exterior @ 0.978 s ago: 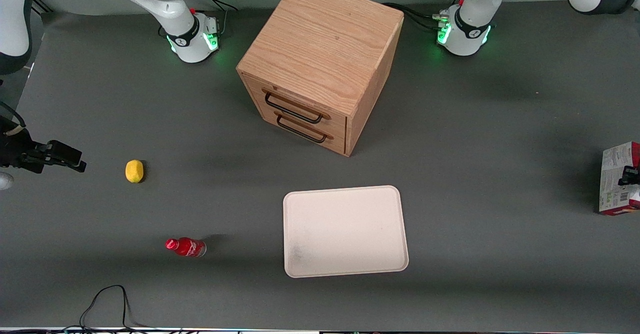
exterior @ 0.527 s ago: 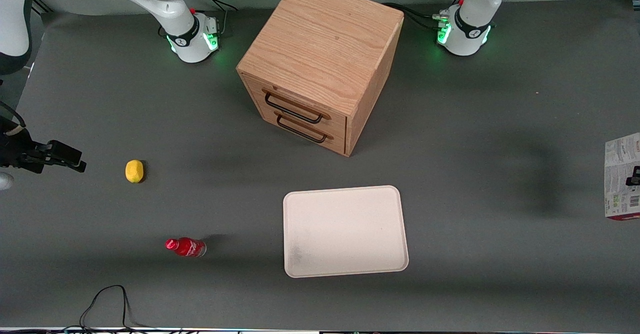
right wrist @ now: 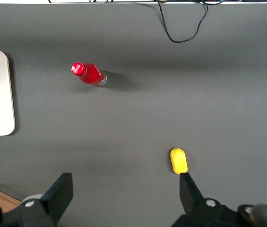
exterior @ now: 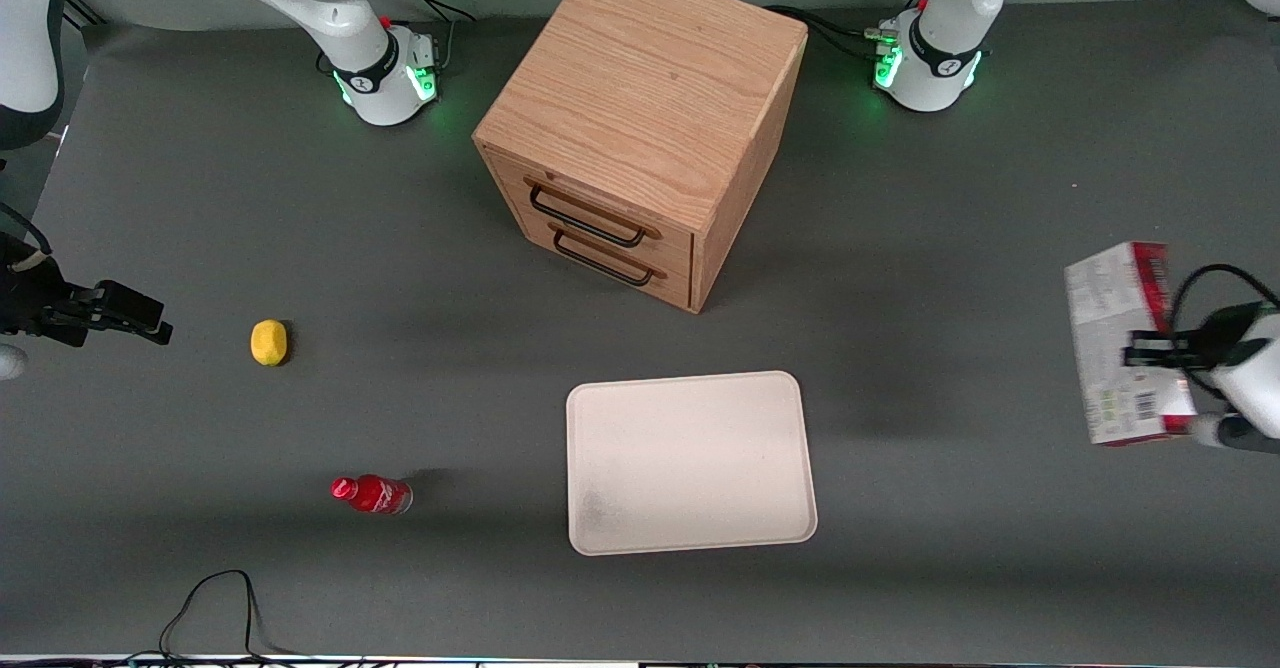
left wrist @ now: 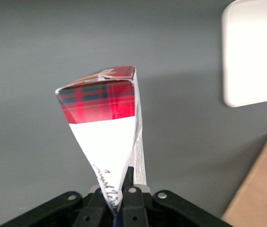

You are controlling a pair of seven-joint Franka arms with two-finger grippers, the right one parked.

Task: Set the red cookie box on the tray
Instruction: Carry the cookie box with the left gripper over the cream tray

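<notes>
A thin red-edged cardboard cookie box [exterior: 1128,343], its whitish face printed with small text too fine to read and a barcode, hangs above the dark grey counter [exterior: 950,248] at the working arm's end, well apart from the cream-white rectangular tray [exterior: 690,463]. The black gripper [exterior: 1150,350] has its fingers [left wrist: 132,198] clamped narrowly on the box about midway along its length; a red tartan end panel faces the wrist camera. A wooden two-drawer cabinet [exterior: 640,128] stands farther from the front camera than the tray.

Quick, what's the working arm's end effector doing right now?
Left end effector: closed on the red cookie box, held in the air toward the working arm's end of the table, not yet over the tray.
</notes>
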